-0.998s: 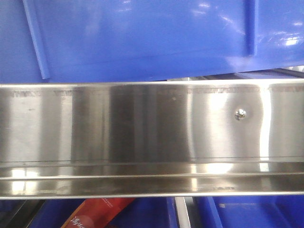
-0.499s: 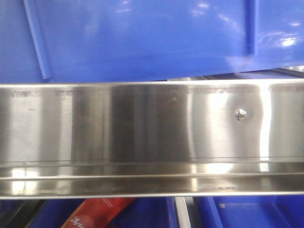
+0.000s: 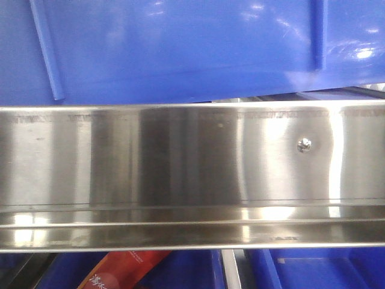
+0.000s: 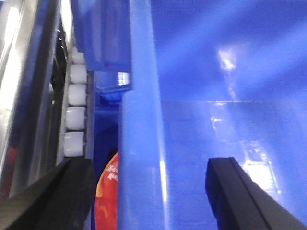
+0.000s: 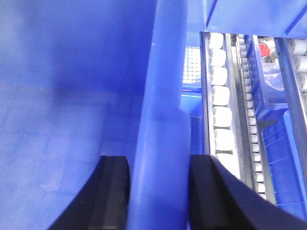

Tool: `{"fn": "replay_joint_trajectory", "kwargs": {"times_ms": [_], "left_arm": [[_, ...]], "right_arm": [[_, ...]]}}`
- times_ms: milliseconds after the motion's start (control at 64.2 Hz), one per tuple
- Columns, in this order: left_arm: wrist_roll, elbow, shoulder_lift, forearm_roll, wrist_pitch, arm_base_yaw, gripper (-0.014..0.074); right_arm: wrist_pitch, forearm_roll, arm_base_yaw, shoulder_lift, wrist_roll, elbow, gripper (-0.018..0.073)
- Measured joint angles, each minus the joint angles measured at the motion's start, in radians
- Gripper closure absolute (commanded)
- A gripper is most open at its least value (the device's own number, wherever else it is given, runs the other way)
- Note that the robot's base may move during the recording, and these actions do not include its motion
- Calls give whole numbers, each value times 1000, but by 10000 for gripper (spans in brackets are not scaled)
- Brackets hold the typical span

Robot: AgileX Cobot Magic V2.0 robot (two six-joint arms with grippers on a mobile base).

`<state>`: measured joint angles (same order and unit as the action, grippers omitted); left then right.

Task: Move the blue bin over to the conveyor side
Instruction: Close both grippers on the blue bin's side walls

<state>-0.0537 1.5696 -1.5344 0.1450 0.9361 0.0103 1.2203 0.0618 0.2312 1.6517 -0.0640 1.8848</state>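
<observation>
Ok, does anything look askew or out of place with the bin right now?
The blue bin sits tilted against the level steel rail: its lower edge rises toward the picture's right, opening a gap there. Nothing looks spilled or damaged.

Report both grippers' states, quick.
Left gripper: open, straddling the bin wall.
Right gripper: shut on the bin wall.
</observation>
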Motion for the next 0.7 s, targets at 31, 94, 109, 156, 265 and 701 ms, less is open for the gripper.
{"fn": "replay_joint_trajectory", "kwargs": {"times_ms": [31, 94, 109, 156, 265, 701], "left_arm": [[0, 0, -4, 0, 6, 0, 222], [0, 0, -17, 0, 21, 0, 244], [0, 0, -22, 0, 25, 0, 249], [0, 0, -30, 0, 34, 0, 269], [0, 2, -37, 0, 35, 0, 294], [0, 3, -37, 5, 30, 0, 462]], "right_arm": [[0, 0, 0, 0, 0, 0, 637], [0, 0, 0, 0, 0, 0, 637], [0, 0, 0, 0, 0, 0, 637], [0, 0, 0, 0, 0, 0, 637], [0, 0, 0, 0, 0, 0, 637], [-2, 0, 0, 0, 0, 0, 637]]}}
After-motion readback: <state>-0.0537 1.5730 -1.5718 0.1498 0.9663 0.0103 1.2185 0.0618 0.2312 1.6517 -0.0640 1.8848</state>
